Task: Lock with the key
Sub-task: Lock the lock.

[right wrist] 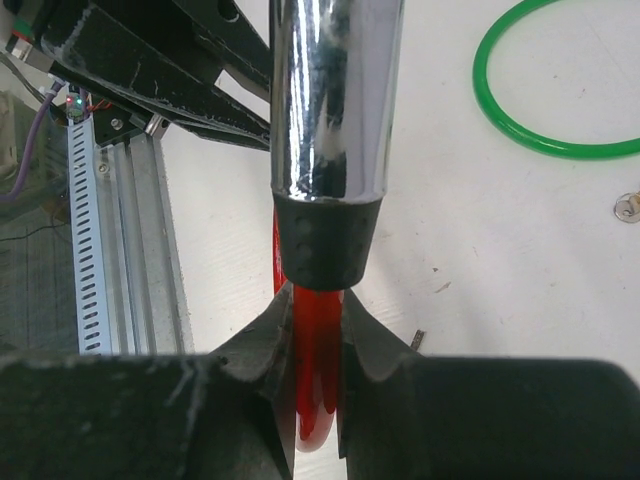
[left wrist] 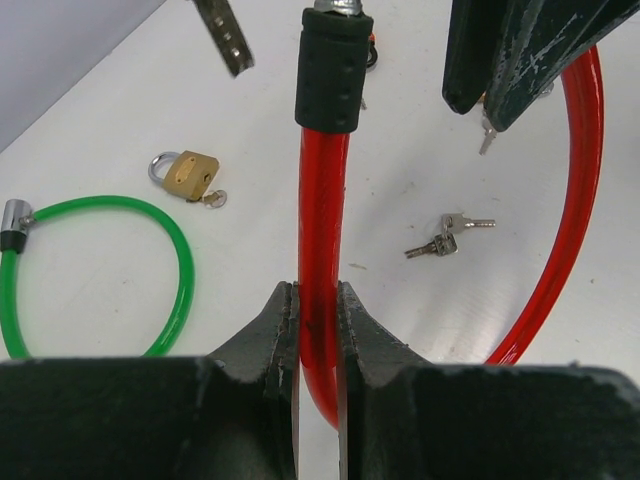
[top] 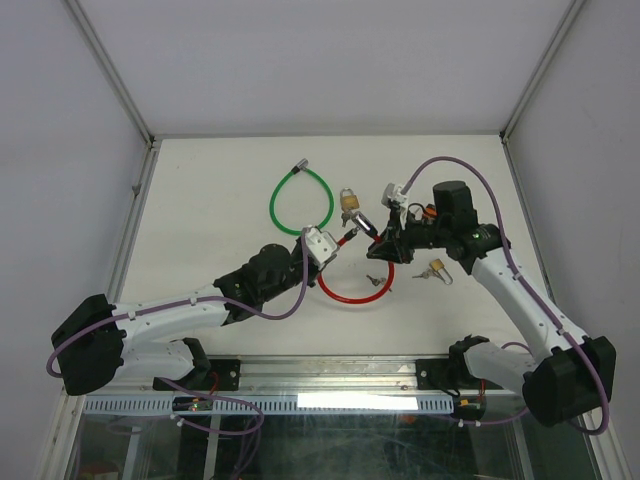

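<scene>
Both arms meet over the middle of the table [top: 200, 180], each clamped on the red cable lock [top: 350, 293]. The left gripper [left wrist: 317, 300] pinches the red cord below its black collar [left wrist: 330, 70]; the right gripper [right wrist: 318, 310] pinches it just under the chrome barrel [right wrist: 330, 100]. The keys [left wrist: 447, 235] lie on the table inside the red loop, untouched. A brass padlock [left wrist: 187, 175] sits near the green cable [left wrist: 150, 260]

Seen from above, on the table [top: 200, 190]: a cable loop [top: 272, 203] lies at upper centre, with a padlock [top: 349, 204] just to its right. Below them, a second cable loop [top: 350, 297] runs between the left hand [top: 333, 243] and the right hand [top: 378, 233]. A bunch of keys [top: 376, 280] lies inside its curve, and another padlock [top: 437, 268] lies to its right.
</scene>
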`<state>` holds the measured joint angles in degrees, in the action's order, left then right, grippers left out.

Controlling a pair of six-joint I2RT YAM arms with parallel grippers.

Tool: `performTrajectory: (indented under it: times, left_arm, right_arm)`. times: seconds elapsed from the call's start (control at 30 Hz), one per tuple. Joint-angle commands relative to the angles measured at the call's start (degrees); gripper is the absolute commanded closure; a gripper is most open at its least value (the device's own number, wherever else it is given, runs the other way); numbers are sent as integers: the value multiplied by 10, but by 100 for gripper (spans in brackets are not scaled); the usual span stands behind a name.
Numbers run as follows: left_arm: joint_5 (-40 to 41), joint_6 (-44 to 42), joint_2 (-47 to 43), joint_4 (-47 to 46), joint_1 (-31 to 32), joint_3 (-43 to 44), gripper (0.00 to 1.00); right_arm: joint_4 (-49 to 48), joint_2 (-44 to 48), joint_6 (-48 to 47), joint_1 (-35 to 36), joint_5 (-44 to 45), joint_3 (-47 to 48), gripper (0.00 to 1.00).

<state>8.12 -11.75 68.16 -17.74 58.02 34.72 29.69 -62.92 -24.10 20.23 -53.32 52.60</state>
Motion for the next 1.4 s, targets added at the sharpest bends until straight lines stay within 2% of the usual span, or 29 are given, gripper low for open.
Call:
performTrajectory:
  times: [0.0,0.33,0.7,0.83,1.13,1.37]
  left_arm:
    - [-28,-26,-20,-2,-2,2,100]
    - [-19,-87,-37,-29,-15,-24,100]
    - [-133,-83,-9,36,-58,-4,100]
    - [-165,-88,-1,61,-63,3,100]
    - [-191,-93,-25,25,-63,-23,100]
    - [-248,-45,-11,-5,-75,-27,100]
  right_arm:
    - [-22,-3,-10,-4,-5,39,100]
    - [53,-35,-67,14,1,62,100]
    - [74,-78,-91,68,104,63,100]
    - [74,-77,-82,66,109,67,100]
    - [105,-124,-76,62,95,83,100]
    - [109,-134,-83,80,99,80,100]
